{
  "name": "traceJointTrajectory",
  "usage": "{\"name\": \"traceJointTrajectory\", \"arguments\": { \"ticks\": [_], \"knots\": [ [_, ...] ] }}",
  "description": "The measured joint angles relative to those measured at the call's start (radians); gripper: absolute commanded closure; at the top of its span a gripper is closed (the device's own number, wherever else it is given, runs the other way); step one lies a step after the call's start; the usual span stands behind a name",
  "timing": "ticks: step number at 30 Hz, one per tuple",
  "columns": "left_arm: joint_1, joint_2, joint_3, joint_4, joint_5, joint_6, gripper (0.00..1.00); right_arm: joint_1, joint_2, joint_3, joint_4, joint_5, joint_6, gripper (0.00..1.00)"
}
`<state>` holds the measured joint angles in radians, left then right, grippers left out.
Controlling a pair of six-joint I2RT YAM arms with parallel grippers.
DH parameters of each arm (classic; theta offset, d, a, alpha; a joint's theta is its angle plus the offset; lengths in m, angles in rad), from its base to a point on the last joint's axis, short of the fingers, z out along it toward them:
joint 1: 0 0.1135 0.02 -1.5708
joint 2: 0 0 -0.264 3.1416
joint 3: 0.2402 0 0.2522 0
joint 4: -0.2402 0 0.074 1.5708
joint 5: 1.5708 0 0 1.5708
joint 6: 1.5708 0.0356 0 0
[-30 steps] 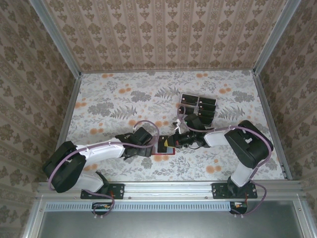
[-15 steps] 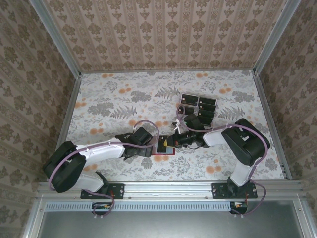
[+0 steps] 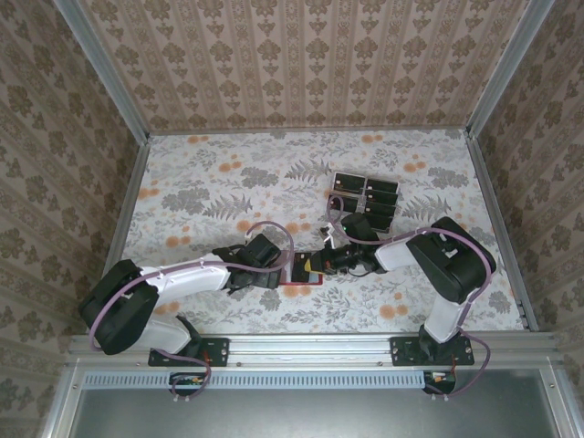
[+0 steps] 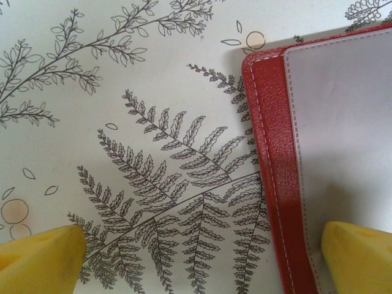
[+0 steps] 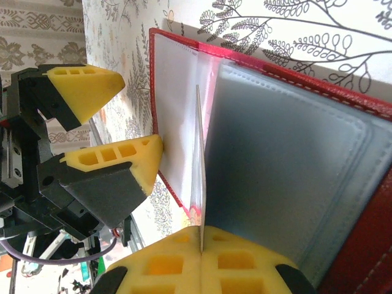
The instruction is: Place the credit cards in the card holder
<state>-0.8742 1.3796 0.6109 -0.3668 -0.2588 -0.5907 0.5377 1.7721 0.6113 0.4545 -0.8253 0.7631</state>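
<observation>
The red card holder [image 3: 301, 276] lies open on the floral table between both grippers. My right gripper [image 5: 201, 236] is shut on one thin credit card [image 5: 199, 165], seen edge-on, its far end standing over the holder's fold between the white pocket [image 5: 174, 104] and the grey pocket [image 5: 288, 159]. My left gripper [image 4: 199, 260] is open and straddles the holder's left edge [image 4: 269, 153]. One of its fingertips [image 4: 358, 257] rests on the white inner panel, the other on the bare table. Several black credit cards [image 3: 365, 196] lie grouped behind the right gripper [image 3: 317, 263].
Patterned walls close in the table on the left, back and right, with metal rails [image 3: 128, 210] along the edges. Both arms lie low over the near middle of the table. The left gripper's fingers [image 5: 86, 89] stand close to the right gripper.
The right arm has edged slightly left toward the holder with the card. The left gripper has stayed in place, open on the holder's edge.
</observation>
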Motion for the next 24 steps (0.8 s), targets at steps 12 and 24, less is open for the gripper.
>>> {"name": "traceJointTrajectory", "arguments": {
  "ticks": [12,24],
  "knots": [
    [0.000,0.000,0.000,0.000,0.000,0.000,0.00,0.000,0.032,0.003,0.035,-0.029,0.007,1.00],
    [0.000,0.001,0.000,0.002,0.000,0.000,0.00,0.000,0.056,0.019,0.038,-0.040,0.024,1.00]
  ]
}}
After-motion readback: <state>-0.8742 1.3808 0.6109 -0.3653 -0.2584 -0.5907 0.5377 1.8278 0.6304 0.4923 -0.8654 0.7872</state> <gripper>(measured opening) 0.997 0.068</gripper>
